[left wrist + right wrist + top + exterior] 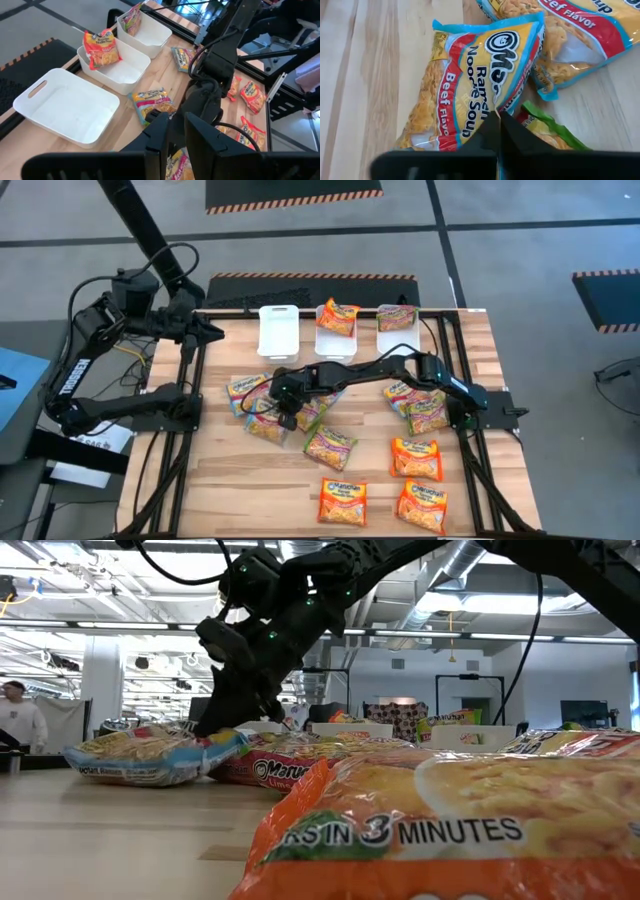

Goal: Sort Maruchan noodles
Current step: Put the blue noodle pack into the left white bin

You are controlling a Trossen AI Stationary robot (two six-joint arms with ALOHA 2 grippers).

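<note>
Right end effector (497, 116) pinching packet (465, 85) edge

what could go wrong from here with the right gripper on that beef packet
The right gripper is shut on just the edge of the beef flavor packet, so the glossy wrapper may slip out when lifted. That packet overlaps a green packet and touches a second beef packet, so lifting could drag them along. The left white tray lies past other packets, and a swinging packet might catch its rim.
</note>
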